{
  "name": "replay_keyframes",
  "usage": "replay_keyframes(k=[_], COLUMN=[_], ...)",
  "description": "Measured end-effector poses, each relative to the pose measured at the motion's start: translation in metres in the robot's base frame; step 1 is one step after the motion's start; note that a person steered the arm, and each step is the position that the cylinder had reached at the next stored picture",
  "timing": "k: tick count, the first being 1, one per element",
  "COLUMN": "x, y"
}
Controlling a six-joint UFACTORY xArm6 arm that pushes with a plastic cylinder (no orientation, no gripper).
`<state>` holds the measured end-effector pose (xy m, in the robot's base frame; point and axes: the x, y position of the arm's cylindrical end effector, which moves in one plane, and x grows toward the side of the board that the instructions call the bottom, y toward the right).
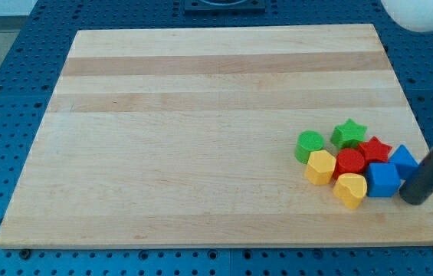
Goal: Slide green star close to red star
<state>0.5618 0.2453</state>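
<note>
No claw exists here; my tip (414,201), lower right, holds nothing and sits beside the blue cube block (382,180). Beyond, the green star block (349,133) already touches the red star block (373,149); pushing risks scattering the cluster.

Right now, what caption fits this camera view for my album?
Green star touching red star in a block cluster, my tip just right of the blue blocks.

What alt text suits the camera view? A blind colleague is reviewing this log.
Green star touches red star in a tight cluster of blocks near the wooden board's right edge. My tip rests just right of a blue block, at the cluster's lower right.
</note>
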Motion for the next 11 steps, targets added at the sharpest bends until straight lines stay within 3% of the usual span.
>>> replay_keyframes(k=[7,11], x=[-0.093,-0.159], y=[0.000,-0.059])
